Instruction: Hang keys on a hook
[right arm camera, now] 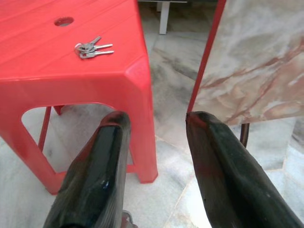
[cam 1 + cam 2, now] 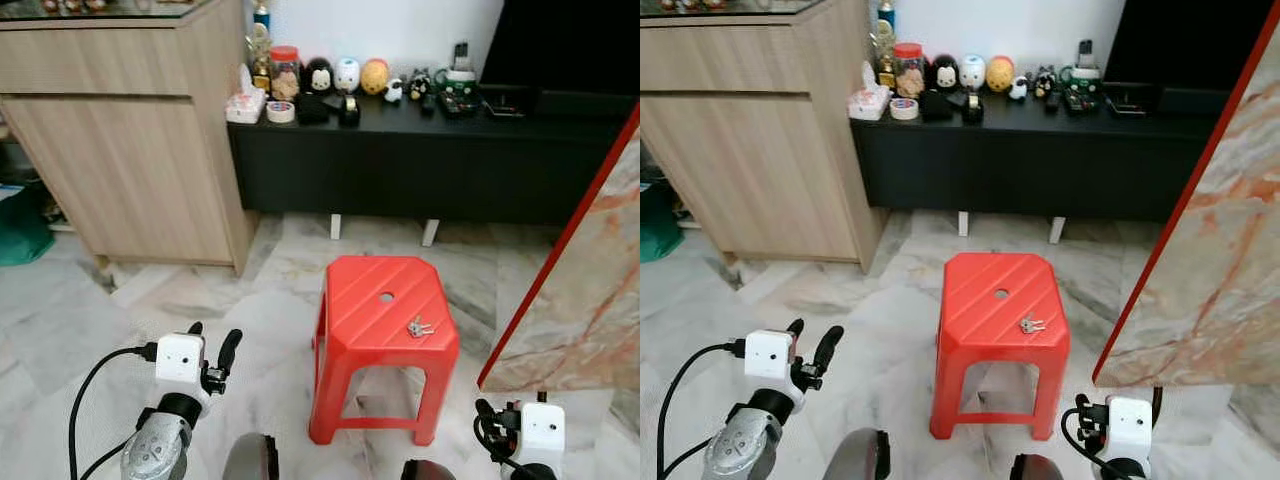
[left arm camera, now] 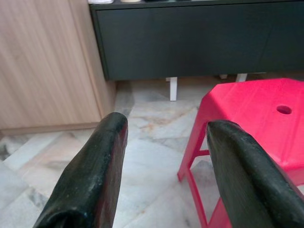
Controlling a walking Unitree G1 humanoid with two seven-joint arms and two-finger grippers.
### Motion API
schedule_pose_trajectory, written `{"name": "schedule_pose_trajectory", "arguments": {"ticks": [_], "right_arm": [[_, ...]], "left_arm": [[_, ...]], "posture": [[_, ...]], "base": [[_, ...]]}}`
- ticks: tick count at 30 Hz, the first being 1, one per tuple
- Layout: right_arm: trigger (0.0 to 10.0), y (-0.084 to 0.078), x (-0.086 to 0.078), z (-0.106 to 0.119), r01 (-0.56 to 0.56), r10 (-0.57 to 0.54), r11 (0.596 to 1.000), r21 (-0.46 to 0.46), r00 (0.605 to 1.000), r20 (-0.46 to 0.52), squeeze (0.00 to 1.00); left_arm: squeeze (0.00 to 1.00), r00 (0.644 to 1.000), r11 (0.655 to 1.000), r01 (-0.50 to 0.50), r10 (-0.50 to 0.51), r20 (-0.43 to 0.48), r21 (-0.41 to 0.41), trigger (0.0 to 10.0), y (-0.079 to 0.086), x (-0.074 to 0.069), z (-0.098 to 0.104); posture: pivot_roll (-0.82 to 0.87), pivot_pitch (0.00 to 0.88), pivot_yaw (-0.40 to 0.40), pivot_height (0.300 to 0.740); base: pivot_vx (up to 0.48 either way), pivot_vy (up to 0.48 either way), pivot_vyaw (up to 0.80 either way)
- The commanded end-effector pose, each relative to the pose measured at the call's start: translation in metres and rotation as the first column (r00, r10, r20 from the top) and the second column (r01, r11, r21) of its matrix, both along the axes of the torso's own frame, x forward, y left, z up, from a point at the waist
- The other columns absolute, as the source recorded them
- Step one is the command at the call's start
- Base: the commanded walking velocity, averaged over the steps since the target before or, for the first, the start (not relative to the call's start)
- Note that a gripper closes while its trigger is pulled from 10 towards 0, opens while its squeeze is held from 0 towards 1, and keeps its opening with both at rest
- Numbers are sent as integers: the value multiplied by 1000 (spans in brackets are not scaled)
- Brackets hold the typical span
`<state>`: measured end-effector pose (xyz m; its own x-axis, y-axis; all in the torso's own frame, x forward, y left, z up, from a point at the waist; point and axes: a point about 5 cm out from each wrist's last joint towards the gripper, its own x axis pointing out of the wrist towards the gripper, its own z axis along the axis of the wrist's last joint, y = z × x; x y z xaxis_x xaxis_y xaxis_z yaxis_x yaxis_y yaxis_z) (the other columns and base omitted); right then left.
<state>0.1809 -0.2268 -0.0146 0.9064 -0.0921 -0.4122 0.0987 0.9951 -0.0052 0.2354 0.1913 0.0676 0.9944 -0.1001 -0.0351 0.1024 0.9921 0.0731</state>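
1. Red plastic stool (image 2: 385, 320) stands on the marble floor (image 2: 250, 300), with bare floor on every side of it.
2. The keys (image 2: 420, 326) lie flat on the stool's top, near its right edge and just right of the small round hole (image 2: 386, 297).
3. The left gripper (image 2: 212, 352) hangs over open floor to the left of the stool, its fingers (image 3: 90, 175) apart and holding nothing.
4. The right gripper (image 1: 154, 156) sits low beside the stool's right front corner, fingers (image 1: 223, 166) spread, empty.
5. A marble-patterned panel with a red edge (image 2: 570, 240) leans close on the right.
6. A wooden cabinet (image 2: 130, 150) and a black low cabinet (image 2: 420, 160) close off the far side.
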Motion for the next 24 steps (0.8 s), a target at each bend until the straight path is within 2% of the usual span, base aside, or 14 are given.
{"name": "schedule_pose_trajectory", "arguments": {"ticks": [1,6,14,20,24], "right_arm": [[10000,-2,1,2,-12,12,1000,-5,1000,9,0],[10000,-1,1,2,-15,15,1000,0,1000,7,0],[10000,1,4,4,-38,38,999,0,999,13,0],[10000,0,6,4,-43,43,999,2,999,7,0],[10000,0,9,5,-26,25,1000,17,1000,17,0]], "left_arm": [[0,1000,1000,0,0,0,6,10000,1,0,3],[0,1000,1000,1,-1,0,5,10000,1,-1,2],[0,1000,1000,11,-11,1,4,10000,-2,0,2],[0,1000,1000,8,-8,6,3,10000,-3,1,4],[0,1000,1000,4,-4,8,0,10000,-3,1,4]], "posture": [[43,0,-23,618],[37,0,-22,618],[34,0,-24,618],[33,0,-26,618],[33,0,-27,618]], "base": [[0,0,0],[61,0,704],[0,0,0],[240,0,650],[60,0,0]]}}
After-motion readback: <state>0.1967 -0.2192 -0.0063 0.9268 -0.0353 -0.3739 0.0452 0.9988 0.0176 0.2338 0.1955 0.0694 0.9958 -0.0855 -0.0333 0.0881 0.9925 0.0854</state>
